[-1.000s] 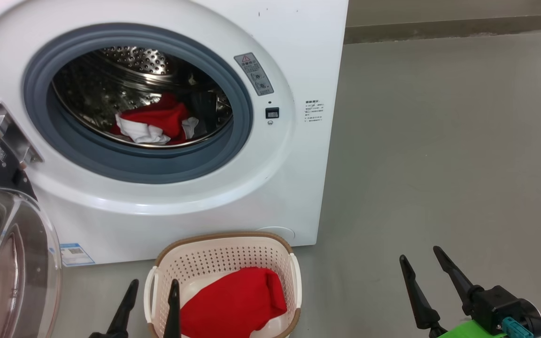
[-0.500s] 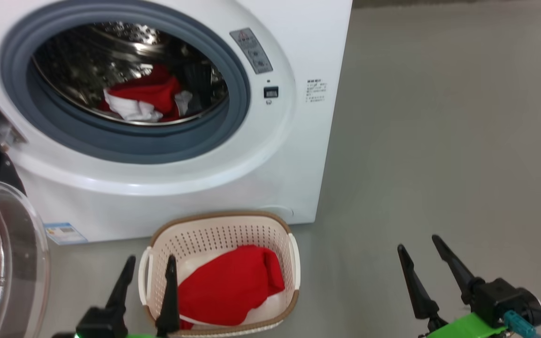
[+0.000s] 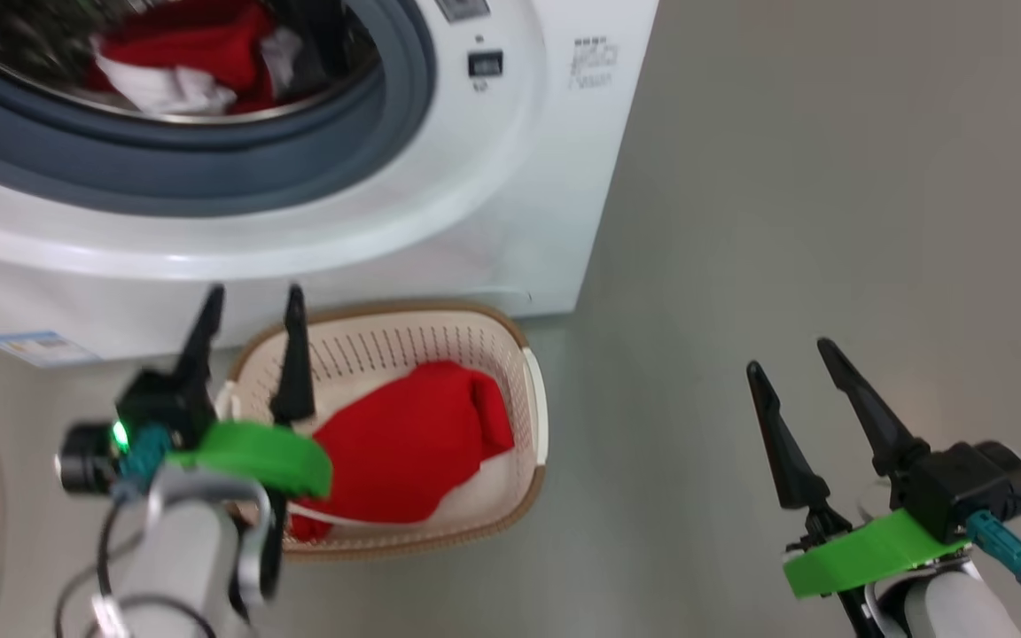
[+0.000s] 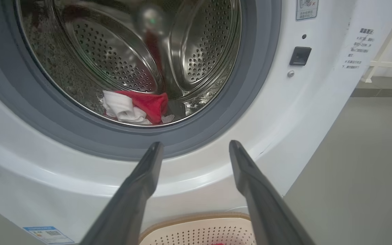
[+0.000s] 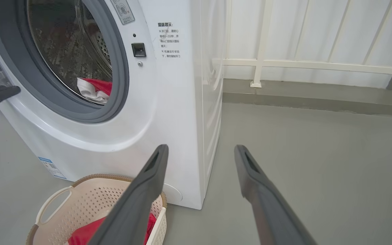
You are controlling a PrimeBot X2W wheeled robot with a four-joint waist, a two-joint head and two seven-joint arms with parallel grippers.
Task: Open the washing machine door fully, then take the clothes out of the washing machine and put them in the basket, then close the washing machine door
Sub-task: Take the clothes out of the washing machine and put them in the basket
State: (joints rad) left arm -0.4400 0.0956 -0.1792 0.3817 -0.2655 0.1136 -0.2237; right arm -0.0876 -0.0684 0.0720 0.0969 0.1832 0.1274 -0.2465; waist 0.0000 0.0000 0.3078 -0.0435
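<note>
One white box-shaped front-loader washing machine (image 3: 510, 204). One cream perforated plastic basket (image 3: 404, 341), brown woven-look rim. Two heaps of bright red soft cloth clothes (image 3: 404, 439), second heap (image 3: 200, 44). Two claws: left claw (image 3: 254, 290), right claw (image 3: 787, 354), two long dark fingers each. One small blue label (image 3: 27, 347).

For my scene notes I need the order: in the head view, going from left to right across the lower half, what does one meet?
The blue label on the washing machine → left gripper, open → red clothes in the basket → right gripper, open.
</note>
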